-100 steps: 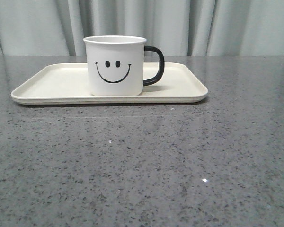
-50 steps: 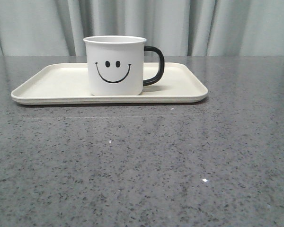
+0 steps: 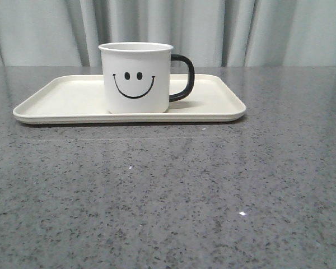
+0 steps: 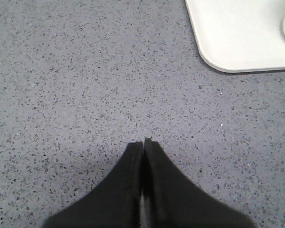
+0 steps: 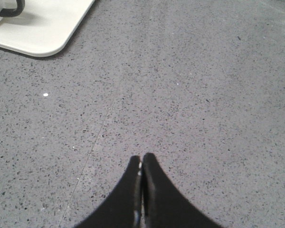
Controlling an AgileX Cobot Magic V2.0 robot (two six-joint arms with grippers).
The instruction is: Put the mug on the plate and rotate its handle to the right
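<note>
Standing upright on plate (image 3: 61,98), mug (image 3: 136,78) (smiley print, no lettering), handle (image 3: 183,77) rightward, both hands pinched together.

White cylindrical enamel-style mug (image 3: 136,78): upright, open top, black smiley-face print facing the front camera. Stands on the large flat cream-coloured rectangular plate (image 3: 61,98), slightly left of its centre, base fully inside the low raised rim. Glossy black C-shaped loop handle (image 3: 183,77): points right in the front view. Plate: rounded corners, lies flat on the grey speckled tabletop (image 3: 168,190), long side across the view.
</note>
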